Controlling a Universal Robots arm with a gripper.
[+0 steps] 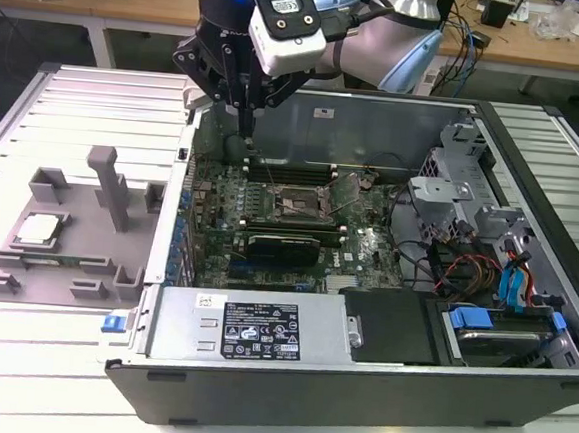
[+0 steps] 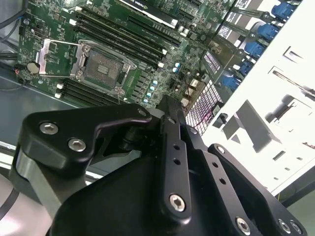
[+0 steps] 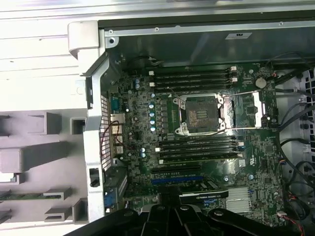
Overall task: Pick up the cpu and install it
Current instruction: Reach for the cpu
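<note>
The cpu (image 1: 38, 229), a small silvery square chip, lies flat in a recess of the grey tray (image 1: 85, 261) at the exterior view's left, outside the computer case. My gripper (image 1: 246, 125) hangs over the far-left corner of the green motherboard (image 1: 269, 225), well away from the cpu and up-left of the socket. Its dark fingers (image 2: 170, 128) are pressed together with nothing between them. The cpu socket (image 1: 295, 205) (image 3: 199, 113) (image 2: 101, 69) stands empty, and its metal load plate (image 3: 246, 110) is flipped open beside it.
The open case (image 1: 357, 382) has a steel wall (image 1: 169, 217) between tray and motherboard. Memory slots (image 3: 197, 78) flank the socket. A power supply (image 1: 251, 329) sits at the front, and cables and drive cages (image 1: 467, 251) at the exterior view's right. Grey upright blocks (image 1: 106, 187) rise from the tray.
</note>
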